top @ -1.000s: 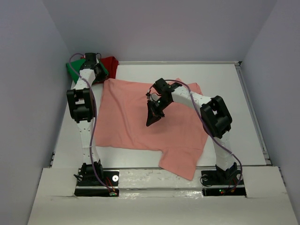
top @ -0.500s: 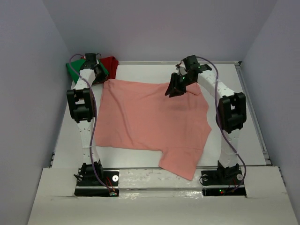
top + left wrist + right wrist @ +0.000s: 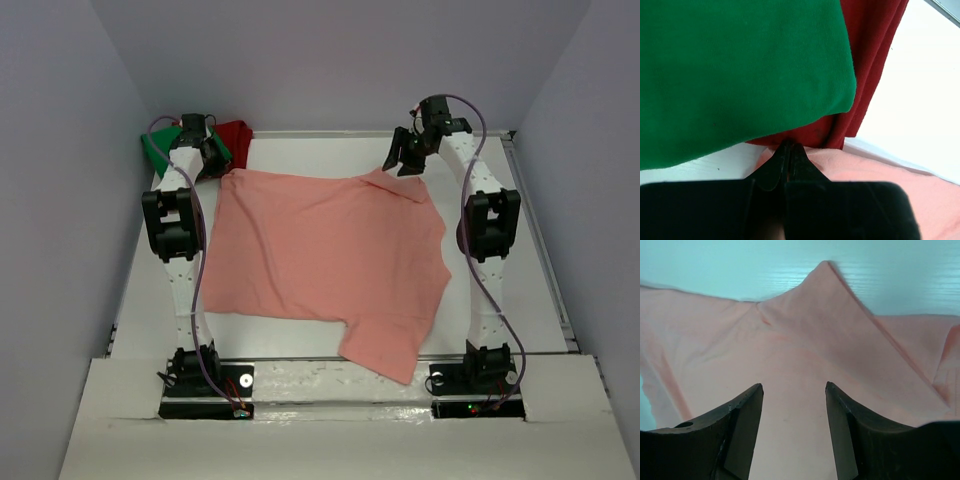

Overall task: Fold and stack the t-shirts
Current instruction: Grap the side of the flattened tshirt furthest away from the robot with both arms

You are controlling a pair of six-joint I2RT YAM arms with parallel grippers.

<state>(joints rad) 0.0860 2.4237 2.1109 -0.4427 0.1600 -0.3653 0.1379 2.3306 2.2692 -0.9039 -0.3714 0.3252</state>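
The salmon-pink t-shirt [image 3: 320, 255] lies spread across the table, one sleeve hanging over the near edge. My left gripper [image 3: 214, 163] is at the shirt's far left corner, shut with the pink cloth [image 3: 880, 172] pinched at its tips [image 3: 788, 148]. My right gripper [image 3: 403, 160] hovers over the far right corner, open with nothing between its fingers [image 3: 794, 387], and pink fabric [image 3: 805, 345] lies flat below them. The green t-shirt [image 3: 155, 148] [image 3: 740, 75] and the dark red t-shirt [image 3: 238, 135] [image 3: 872, 60] lie bunched in the far left corner.
The white table [image 3: 500, 290] is bare right of the pink shirt and along its left strip. Purple walls close in the left, right and back. A raised rail [image 3: 540, 240] runs along the right edge.
The right gripper swung from the shirt's middle to its far right corner, then opened. The left gripper stayed put.
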